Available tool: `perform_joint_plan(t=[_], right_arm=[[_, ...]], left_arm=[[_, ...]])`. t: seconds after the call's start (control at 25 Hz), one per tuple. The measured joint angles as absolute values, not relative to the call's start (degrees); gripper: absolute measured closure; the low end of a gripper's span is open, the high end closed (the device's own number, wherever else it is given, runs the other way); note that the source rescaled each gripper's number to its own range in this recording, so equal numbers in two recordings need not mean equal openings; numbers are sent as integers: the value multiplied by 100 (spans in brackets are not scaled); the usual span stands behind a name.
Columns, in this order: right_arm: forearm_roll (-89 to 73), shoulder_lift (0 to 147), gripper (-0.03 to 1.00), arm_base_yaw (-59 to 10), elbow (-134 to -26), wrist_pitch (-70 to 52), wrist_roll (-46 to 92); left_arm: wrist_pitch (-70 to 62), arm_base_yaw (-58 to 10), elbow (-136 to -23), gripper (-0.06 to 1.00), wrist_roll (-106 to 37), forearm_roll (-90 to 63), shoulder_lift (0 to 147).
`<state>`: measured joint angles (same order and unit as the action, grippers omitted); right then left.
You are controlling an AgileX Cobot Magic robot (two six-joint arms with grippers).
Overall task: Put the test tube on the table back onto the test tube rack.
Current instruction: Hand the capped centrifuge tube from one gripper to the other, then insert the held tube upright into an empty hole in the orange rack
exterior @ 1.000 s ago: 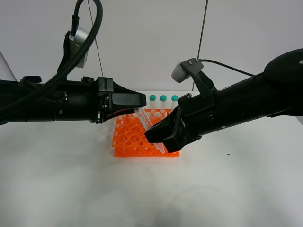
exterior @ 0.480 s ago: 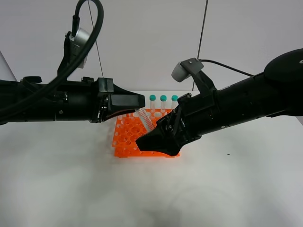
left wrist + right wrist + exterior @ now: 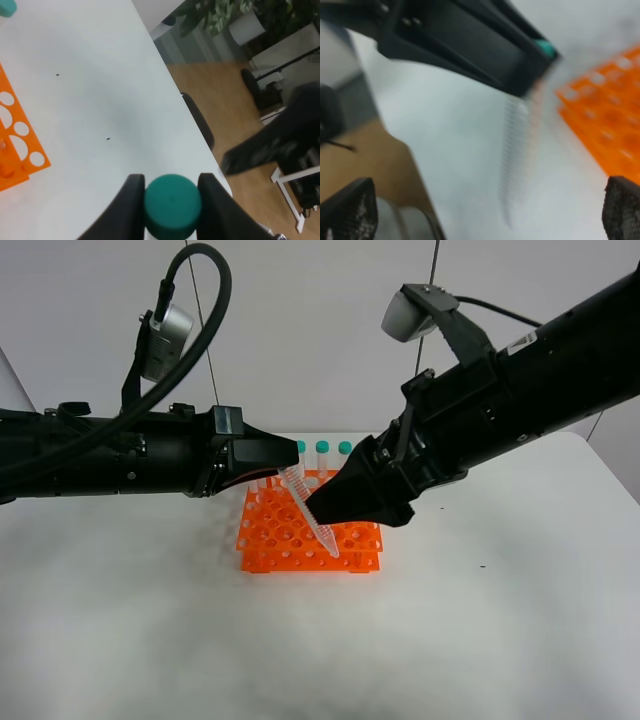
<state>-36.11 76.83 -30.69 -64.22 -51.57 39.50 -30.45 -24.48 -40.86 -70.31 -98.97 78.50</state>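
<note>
The test tube [image 3: 308,510] is a clear tube that slants down to the right, its pointed tip at the front right of the orange test tube rack [image 3: 275,530]. My left gripper [image 3: 287,462] is shut on its teal cap end. In the left wrist view the cap [image 3: 172,202] sits between the two fingers, with the rack's corner [image 3: 15,145] beyond. My right gripper [image 3: 322,508] hangs just right of the tube and is open. The right wrist view is blurred: the tube [image 3: 517,145] runs between the wide-apart pads, with the rack [image 3: 605,120] to one side.
Four more teal-capped tubes [image 3: 322,448] stand upright in the rack's back row. The white table [image 3: 150,640] spreads around the rack. The left wrist view shows the table edge [image 3: 192,125] with floor and a chair base beyond it.
My right gripper has lifted up and to the right, off the tube's lower part. The tube stays in the left gripper and now shows down to its tip over the rack.
</note>
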Motion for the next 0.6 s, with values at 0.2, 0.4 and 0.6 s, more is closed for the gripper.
perform_joint_plan(t=[0.2, 0.4, 0.6], right_arm=[[-1877, 7683, -3, -3069, -6904, -5381, 2618], [-741, 7704, -3, -2749, -6949, -5447, 1140], [-332, 7852, -3, -1842, -6953, -5520, 418]], left_arm=[[-3038, -2448, -4086, 94, -7031, -9903, 7850], [-3031, -2448, -4086, 94, -7031, -9903, 7850], [-3031, -2448, -4086, 94, -7031, -9903, 7850]])
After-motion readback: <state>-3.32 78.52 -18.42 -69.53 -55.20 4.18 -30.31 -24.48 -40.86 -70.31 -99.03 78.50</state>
